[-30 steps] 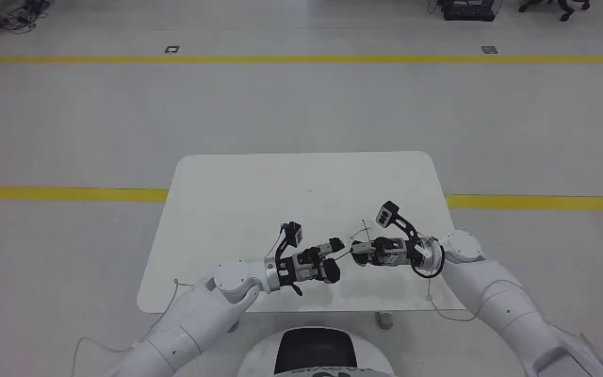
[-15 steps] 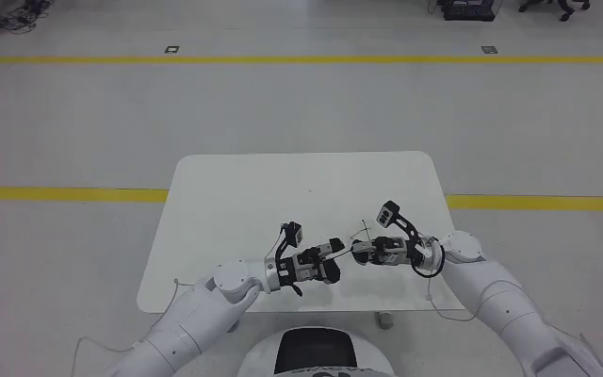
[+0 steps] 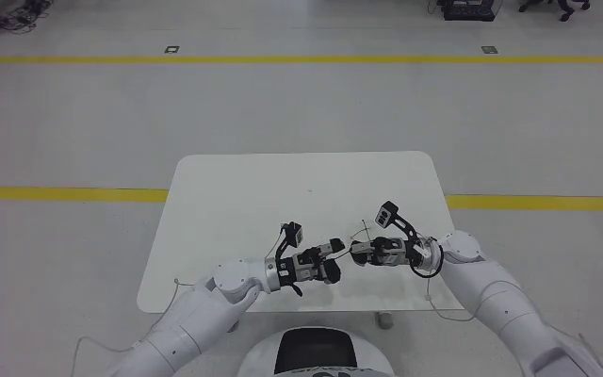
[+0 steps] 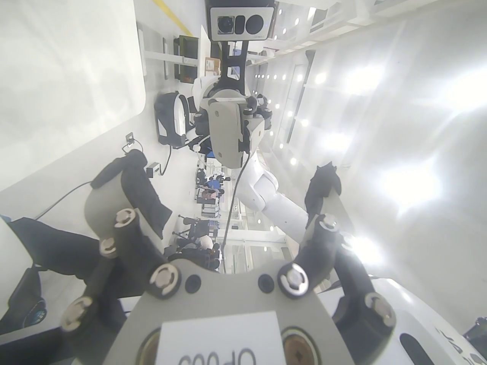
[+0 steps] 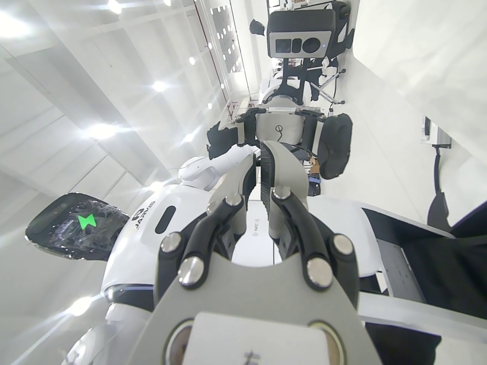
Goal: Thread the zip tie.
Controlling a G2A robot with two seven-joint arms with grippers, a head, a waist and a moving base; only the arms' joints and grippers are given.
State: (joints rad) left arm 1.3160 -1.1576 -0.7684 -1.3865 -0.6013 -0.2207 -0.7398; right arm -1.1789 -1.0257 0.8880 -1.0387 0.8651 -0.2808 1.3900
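Above the front part of the white table my two grippers face each other, tip to tip and a small gap apart. The left gripper is open, its black-padded fingers spread wide with the free end of the zip tie between them. The right gripper has its fingers pressed together on the zip tie, a thin black strip that arcs away from it. In the left wrist view the right gripper sits straight ahead between my open fingers, and the zip tie trails from it as a thin dark line.
The table has rounded corners and a bare white top all around the arms. Yellow floor lines run past its left and right sides. A small grey object lies on the floor at the front edge.
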